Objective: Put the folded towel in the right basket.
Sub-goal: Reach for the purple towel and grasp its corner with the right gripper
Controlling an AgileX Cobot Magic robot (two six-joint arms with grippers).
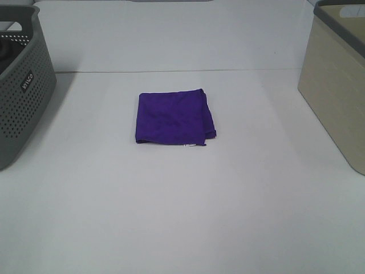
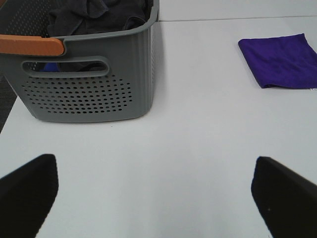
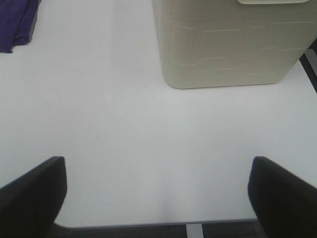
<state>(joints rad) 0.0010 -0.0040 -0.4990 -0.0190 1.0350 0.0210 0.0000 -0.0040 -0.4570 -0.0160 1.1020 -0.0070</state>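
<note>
From my remote station I see the folded purple towel (image 1: 174,117) lying flat near the middle of the white worktop (image 1: 171,217). It is well apart from the grey perforated basket (image 1: 23,91) at the left edge and the beige basket (image 1: 336,91) at the right edge. The left pincer (image 2: 153,173) hangs over bare worktop near the grey basket, and the right pincer (image 3: 156,171) near the beige one, both with jaws spread wide and empty.
</note>
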